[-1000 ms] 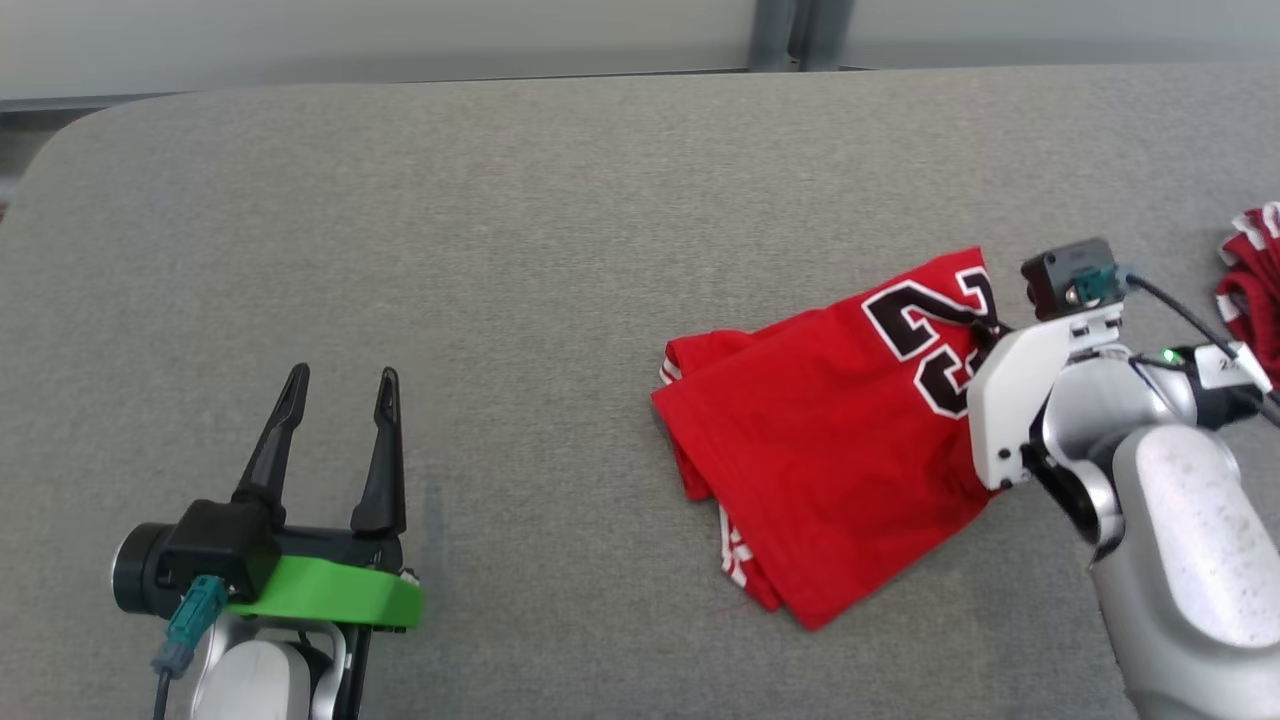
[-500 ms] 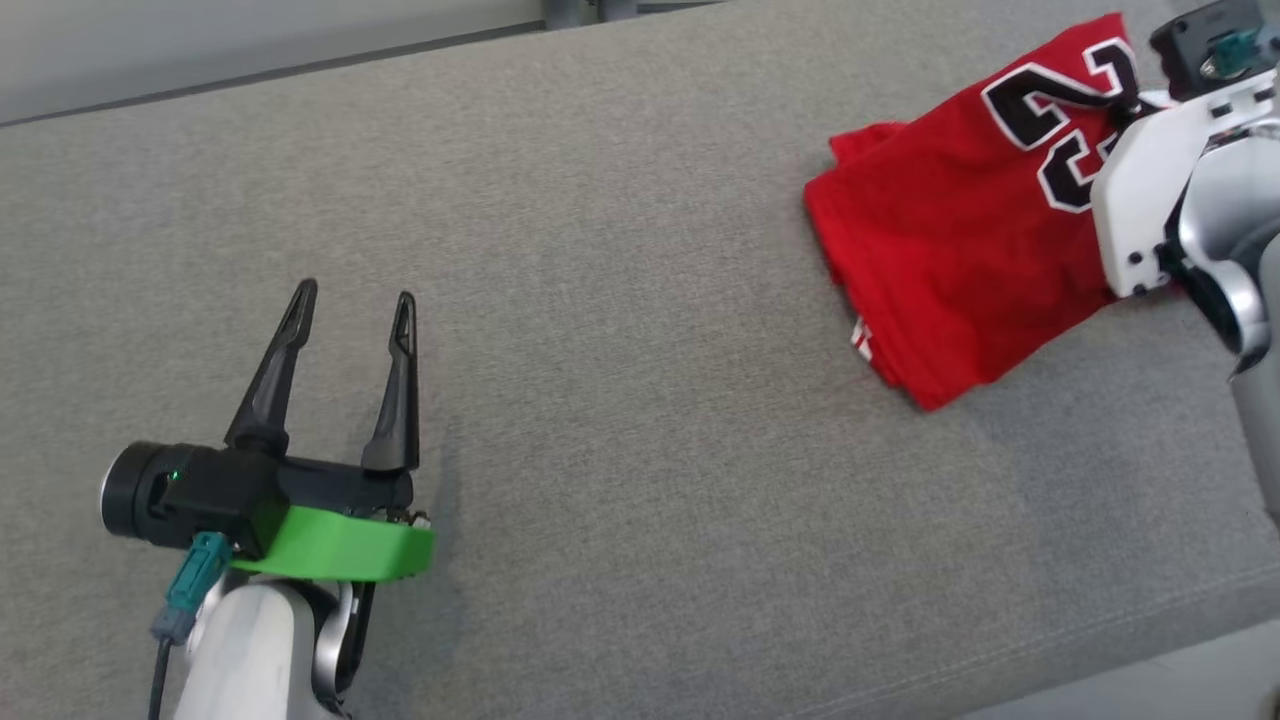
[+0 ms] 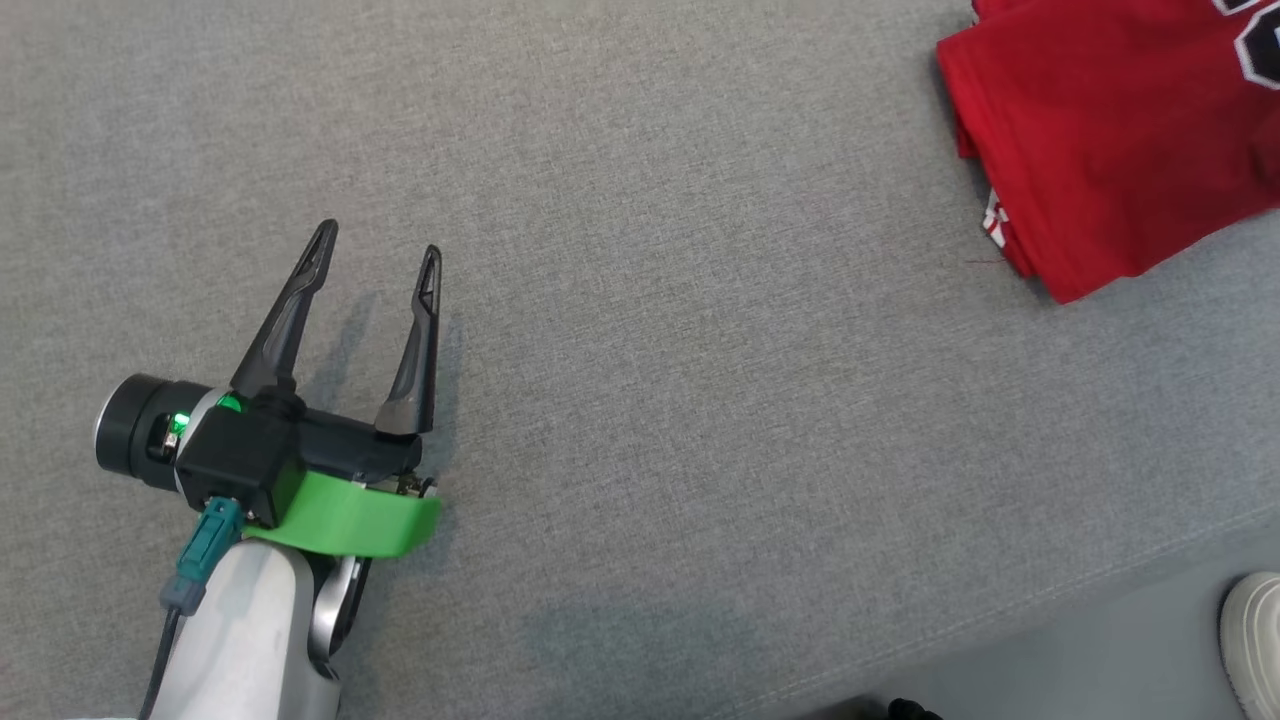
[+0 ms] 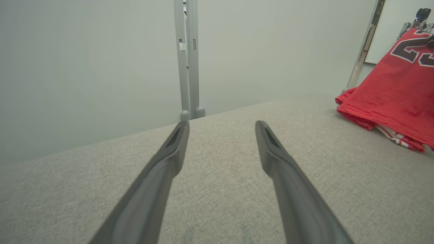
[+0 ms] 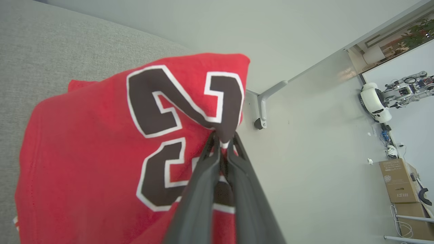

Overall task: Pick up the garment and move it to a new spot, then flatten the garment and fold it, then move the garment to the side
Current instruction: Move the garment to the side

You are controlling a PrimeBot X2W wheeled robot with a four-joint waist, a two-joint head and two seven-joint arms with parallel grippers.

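One pinch point only on the garment [image 5: 84, 162]: the right jaws are closed tight on a small gather of red cloth at the dark number print, fingers [image 5: 203, 189] nearly touching. The left jaws are spread wide and hold nothing, fingers [image 3: 285, 320] low above the bare desk [image 3: 700, 350], well apart from the cloth.

Garment sits at the far right of the head view and looks folded. Left wrist view shows its gripped end raised and its lower edge lying on the desk. Judged step: carrying the folded piece aside.

Risks:
- Thin grip could slip and drop the cloth short.
- Trailing edge rubs the woven desk cover; the drag could peel the layers open and spoil the fold.
- Desk's front edge is near, with a person's shoe [image 3: 1255, 640] on the floor beyond; a drop there could go over.
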